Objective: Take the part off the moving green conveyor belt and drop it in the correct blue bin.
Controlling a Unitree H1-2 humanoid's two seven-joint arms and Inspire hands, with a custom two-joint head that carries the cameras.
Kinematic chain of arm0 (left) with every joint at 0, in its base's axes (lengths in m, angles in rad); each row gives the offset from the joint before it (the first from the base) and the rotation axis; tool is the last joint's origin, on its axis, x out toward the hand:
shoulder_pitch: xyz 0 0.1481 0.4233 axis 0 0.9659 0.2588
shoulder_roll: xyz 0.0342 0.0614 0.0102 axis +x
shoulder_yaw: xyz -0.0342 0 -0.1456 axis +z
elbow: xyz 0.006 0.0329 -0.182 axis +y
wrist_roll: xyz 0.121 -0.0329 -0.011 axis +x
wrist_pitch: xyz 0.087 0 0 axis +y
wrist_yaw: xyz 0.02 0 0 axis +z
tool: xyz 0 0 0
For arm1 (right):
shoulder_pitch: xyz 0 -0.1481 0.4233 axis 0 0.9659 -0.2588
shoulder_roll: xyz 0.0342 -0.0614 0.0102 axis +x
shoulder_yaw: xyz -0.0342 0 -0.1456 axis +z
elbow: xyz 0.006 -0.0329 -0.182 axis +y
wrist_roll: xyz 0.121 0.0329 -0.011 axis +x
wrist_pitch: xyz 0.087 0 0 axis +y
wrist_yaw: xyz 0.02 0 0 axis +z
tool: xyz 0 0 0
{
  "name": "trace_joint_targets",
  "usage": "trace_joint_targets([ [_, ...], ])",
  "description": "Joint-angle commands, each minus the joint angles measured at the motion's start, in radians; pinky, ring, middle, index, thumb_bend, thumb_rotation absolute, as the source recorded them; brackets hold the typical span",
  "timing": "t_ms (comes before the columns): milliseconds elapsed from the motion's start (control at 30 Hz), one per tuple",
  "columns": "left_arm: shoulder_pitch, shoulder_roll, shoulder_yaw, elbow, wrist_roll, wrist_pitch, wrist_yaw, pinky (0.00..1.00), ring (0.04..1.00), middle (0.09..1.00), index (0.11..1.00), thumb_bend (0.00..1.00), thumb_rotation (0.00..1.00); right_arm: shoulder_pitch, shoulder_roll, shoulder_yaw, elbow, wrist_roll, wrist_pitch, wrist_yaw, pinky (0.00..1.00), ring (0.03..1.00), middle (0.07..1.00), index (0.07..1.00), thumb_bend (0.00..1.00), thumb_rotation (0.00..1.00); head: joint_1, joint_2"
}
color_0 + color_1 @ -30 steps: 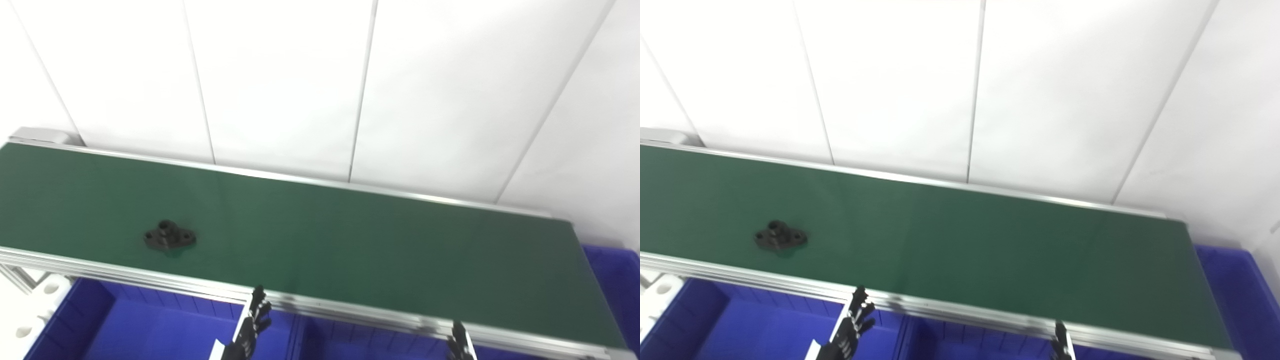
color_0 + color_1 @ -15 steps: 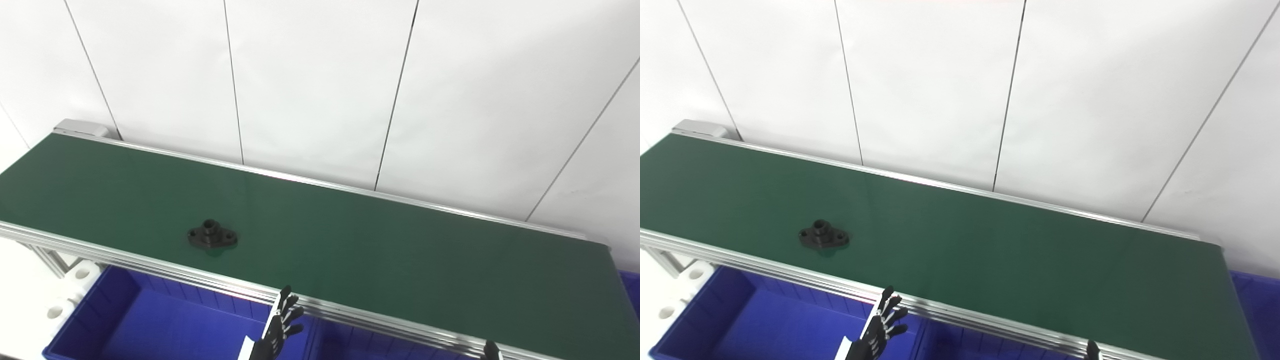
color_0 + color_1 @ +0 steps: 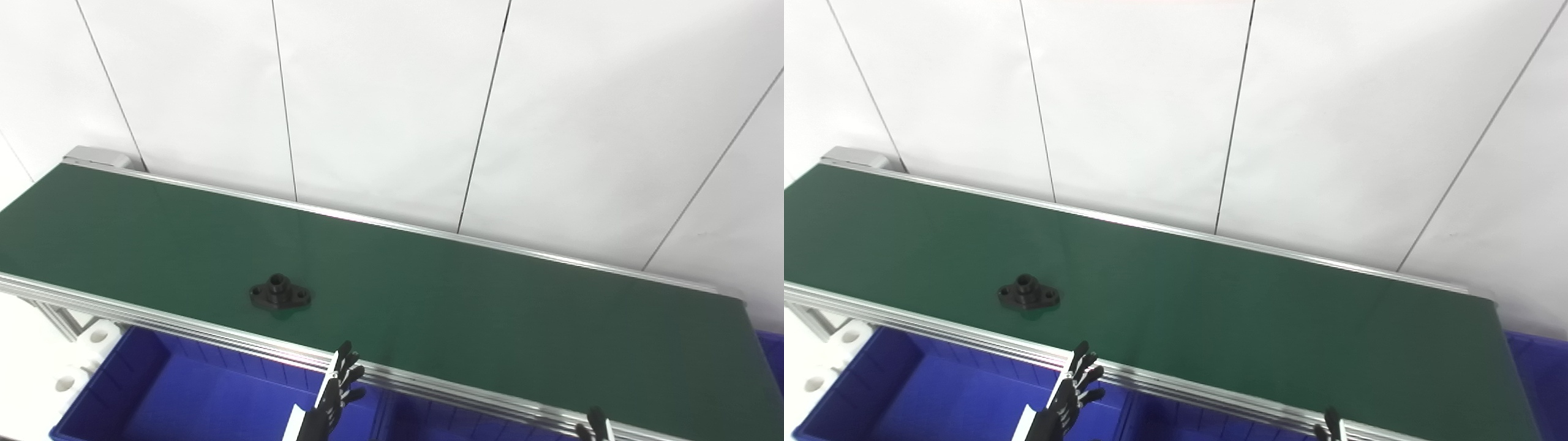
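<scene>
Left hand (image 3: 334, 398), black with fingers spread and empty, poised just below the near aluminium rail (image 3: 184, 323) of the long green conveyor belt (image 3: 459, 312). Right hand (image 3: 593, 424) barely in view at the bottom edge; open or closed, cannot tell. Small black flanged part with a raised centre hub (image 3: 280, 293) lying flat on the belt near the front edge, up and to the left of the left hand, untouched. Blue plastic bins (image 3: 202, 398) below the rail. Step in hand, by judgement: waiting to intercept. Next: reach over the rail, time the closing to the part's travel, grip around the hub.
</scene>
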Motion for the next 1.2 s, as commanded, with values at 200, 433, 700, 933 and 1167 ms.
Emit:
trace_joint_targets([
  [200,-0.012,0.042,-0.004,-0.047,-0.077,0.007,-0.052,0.87,0.952,0.997,1.000,0.82,0.76,-0.045,0.015,-0.003,-0.112,-0.190,-0.027,-0.064,0.79,0.842,0.902,0.966,0.84,0.49,-0.099,0.035],
  [433,-0.030,0.048,-0.005,-0.056,-0.102,0.027,-0.067,0.93,0.983,1.000,1.000,0.82,0.81,-0.112,0.010,-0.019,-0.179,-0.231,0.079,-0.030,0.76,0.812,0.876,0.933,0.99,0.25,-0.137,0.049],
  [700,-0.032,0.056,-0.014,-0.063,-0.116,0.030,-0.082,0.96,0.997,1.000,1.000,0.79,0.82,-0.221,-0.016,-0.001,-0.193,-0.315,0.191,0.024,0.70,0.817,0.870,0.917,1.00,0.23,-0.145,0.057],
  [933,-0.027,0.053,-0.022,-0.068,-0.116,0.037,-0.080,0.95,0.990,1.000,1.000,0.78,0.81,-0.335,-0.057,0.034,-0.169,-0.397,0.268,0.090,0.67,0.800,0.871,0.908,0.98,0.30,-0.140,0.054],
  [1167,-0.021,0.047,-0.030,-0.077,-0.093,0.051,-0.073,0.92,0.970,0.997,1.000,0.81,0.82,-0.476,-0.074,0.097,-0.112,-0.507,0.331,0.147,0.60,0.750,0.859,0.890,1.00,0.31,-0.138,0.054],
])
